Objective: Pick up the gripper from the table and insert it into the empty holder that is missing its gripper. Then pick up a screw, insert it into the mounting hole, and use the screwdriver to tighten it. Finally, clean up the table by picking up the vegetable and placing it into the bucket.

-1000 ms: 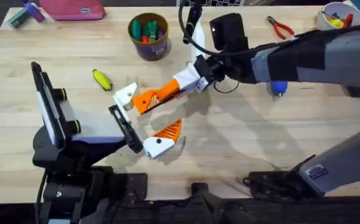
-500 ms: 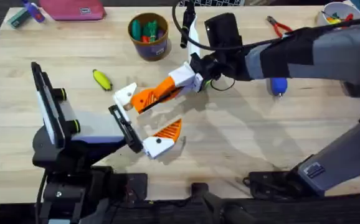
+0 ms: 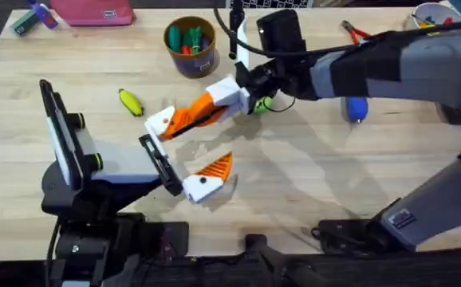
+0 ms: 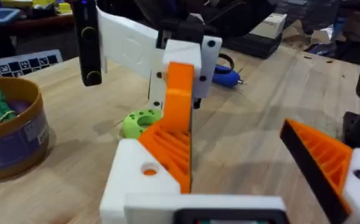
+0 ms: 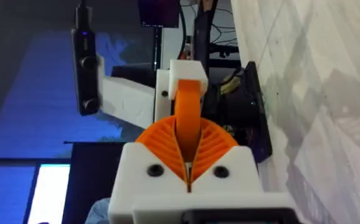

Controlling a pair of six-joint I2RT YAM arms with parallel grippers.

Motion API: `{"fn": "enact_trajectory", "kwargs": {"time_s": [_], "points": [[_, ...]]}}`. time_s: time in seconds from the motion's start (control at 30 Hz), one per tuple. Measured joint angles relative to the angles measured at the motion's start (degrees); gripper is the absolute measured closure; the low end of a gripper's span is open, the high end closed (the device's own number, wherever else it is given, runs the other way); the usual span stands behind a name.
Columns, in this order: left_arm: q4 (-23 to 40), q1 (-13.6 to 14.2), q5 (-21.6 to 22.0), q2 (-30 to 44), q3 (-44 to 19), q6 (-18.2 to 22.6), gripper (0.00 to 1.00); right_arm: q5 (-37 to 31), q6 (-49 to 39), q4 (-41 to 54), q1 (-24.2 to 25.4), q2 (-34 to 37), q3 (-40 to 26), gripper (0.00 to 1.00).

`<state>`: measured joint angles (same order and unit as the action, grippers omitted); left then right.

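Note:
My right gripper (image 3: 208, 108) reaches across from the right and is shut on the orange gripper (image 3: 184, 120), whose far end lies against the white holder (image 3: 160, 122) on my left arm. The left wrist view shows that orange gripper (image 4: 179, 112) standing on the holder (image 4: 136, 182). My left gripper (image 3: 184, 151) is open, and its other jaw carries an orange wedge (image 3: 217, 167). The yellow vegetable (image 3: 130, 101) lies on the table (image 3: 310, 183), left of the holder. The bucket (image 3: 191, 45) stands behind it. The blue screwdriver (image 3: 356, 109) peeks from under the right arm. The screw is out of view.
Red-handled pliers (image 3: 360, 34) and a white bowl (image 3: 430, 20) sit at the back right, and a pink pouch (image 3: 95, 12) at the back left. A green ring (image 4: 141, 121) lies beside the holder. The right gripper's own black camera sits behind it on a white bracket.
My right gripper has carried the orange gripper left and farther back, so its tip now meets the white holder. The left arm has stayed still.

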<state>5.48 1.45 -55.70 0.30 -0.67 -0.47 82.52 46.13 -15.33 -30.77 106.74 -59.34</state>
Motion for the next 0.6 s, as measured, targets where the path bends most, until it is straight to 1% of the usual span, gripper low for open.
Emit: {"fn": "enact_trajectory", "kwargs": {"time_s": [0.23, 0.6], "points": [[0.0, -0.17, 0.3, 0.0, 0.0, -0.07, 0.014, -3.23, 0.98, 0.94, -1.05, 0.0, -1.34, 0.993], [-0.02, -0.33, 0.9, 0.0, 0.0, -0.52, 0.014, -4.81, 2.36, 0.98, -1.32, 0.0, -1.59, 0.993]]}}
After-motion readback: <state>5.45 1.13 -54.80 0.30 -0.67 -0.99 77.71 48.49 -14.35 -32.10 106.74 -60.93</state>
